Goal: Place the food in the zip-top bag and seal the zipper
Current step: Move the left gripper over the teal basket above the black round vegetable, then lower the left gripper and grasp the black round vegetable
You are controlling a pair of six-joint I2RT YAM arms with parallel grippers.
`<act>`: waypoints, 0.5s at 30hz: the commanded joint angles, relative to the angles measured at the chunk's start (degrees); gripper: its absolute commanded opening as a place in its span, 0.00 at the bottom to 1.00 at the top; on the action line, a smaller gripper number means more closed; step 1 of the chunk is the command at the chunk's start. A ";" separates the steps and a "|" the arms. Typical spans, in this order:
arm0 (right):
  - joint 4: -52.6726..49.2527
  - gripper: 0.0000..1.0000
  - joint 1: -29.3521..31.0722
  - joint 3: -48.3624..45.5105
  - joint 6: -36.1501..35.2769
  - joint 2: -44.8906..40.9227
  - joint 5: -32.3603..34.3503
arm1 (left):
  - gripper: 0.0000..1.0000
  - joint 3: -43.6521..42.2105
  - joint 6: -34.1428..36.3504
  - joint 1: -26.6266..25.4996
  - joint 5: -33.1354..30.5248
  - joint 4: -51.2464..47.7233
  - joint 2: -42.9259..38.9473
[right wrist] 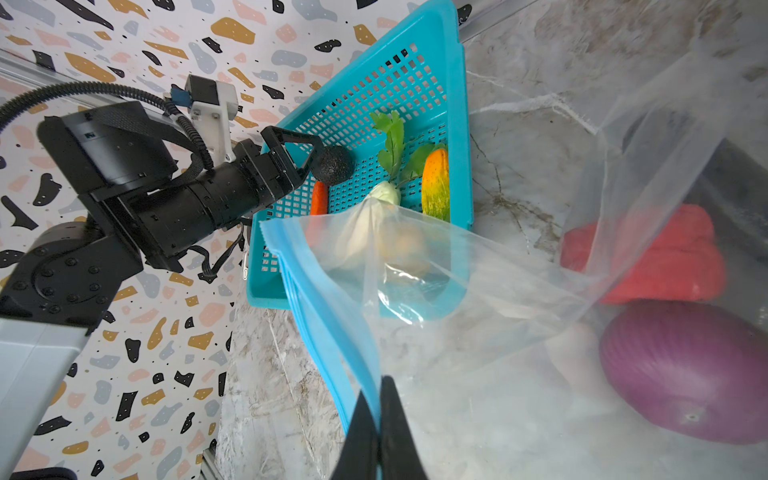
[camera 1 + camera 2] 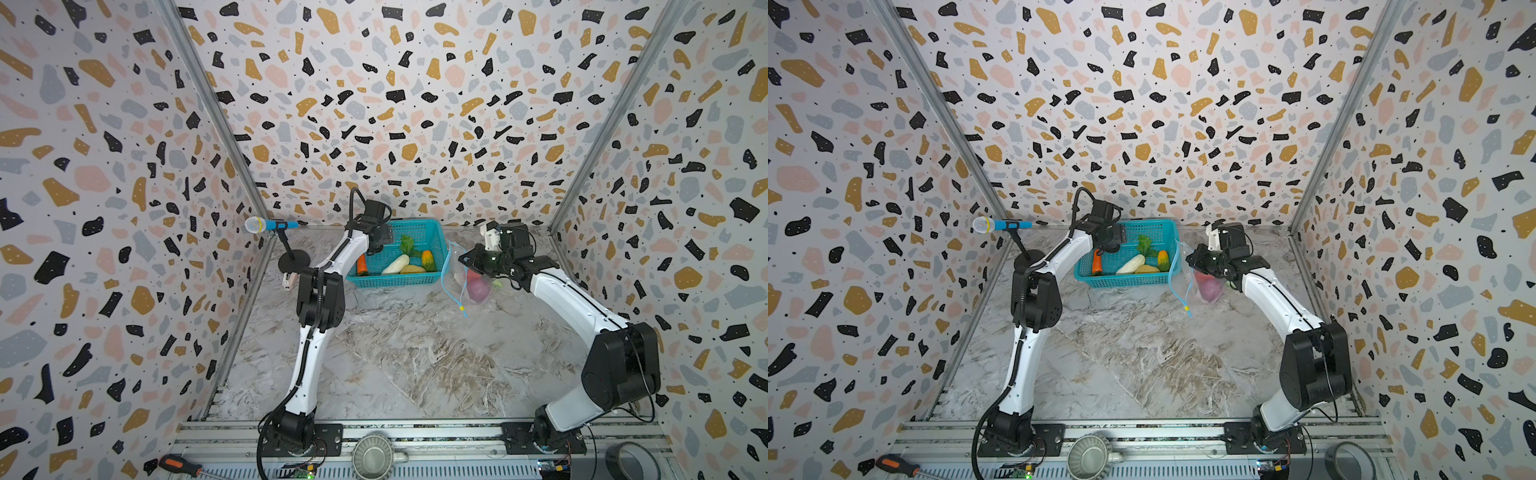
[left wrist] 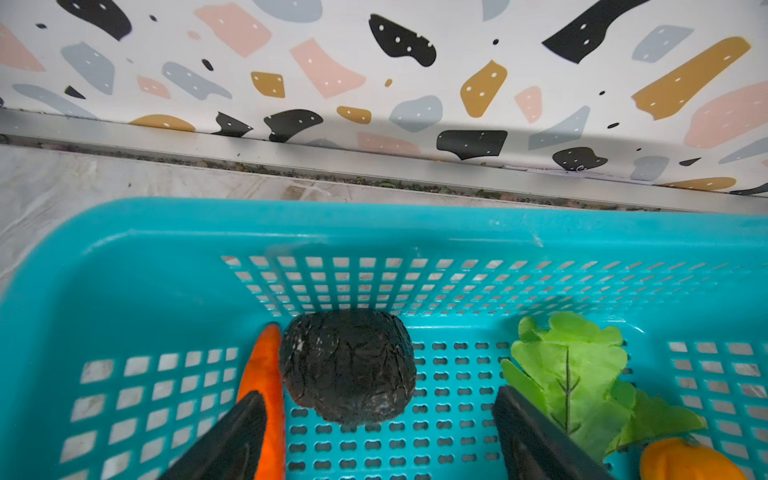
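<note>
Fingers apart, the left gripper [image 3: 378,392] hovers at the avocado [image 3: 349,365] in the basket [image 3: 291,224]. The right gripper [image 1: 379,390], clamped on the zipper [image 1: 309,291], holds the bag [image 1: 478,291] just beside the basket, onion [image 1: 685,374] and pepper [image 1: 656,257] inside. The next move likely calls for a centred grip on the round avocado.

By left gripper [image 3: 379,397], 1 each: carrot [image 3: 266,370], avocado [image 3: 349,365], radish [image 2: 395,264], papaya [image 2: 427,260], potato [image 2: 412,269], leaves [image 3: 569,365]. At right gripper [image 1: 376,399]: 1 zip-top bag [image 1: 478,291], red pepper [image 1: 665,257], purple onion [image 1: 690,374].
</note>
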 commanded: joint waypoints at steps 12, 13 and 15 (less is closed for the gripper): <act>-0.86 0.00 0.00 2.69 -0.62 0.91 -0.59 | 0.80 -3.44 -1.44 0.81 -1.79 4.18 1.17; -0.91 0.00 -0.01 2.72 -0.62 0.99 -0.59 | 0.80 -3.70 -1.46 0.81 -1.91 4.40 1.26; -0.87 0.00 0.01 2.75 -0.62 1.08 -0.59 | 0.80 -3.98 -1.46 0.88 -1.92 4.79 1.37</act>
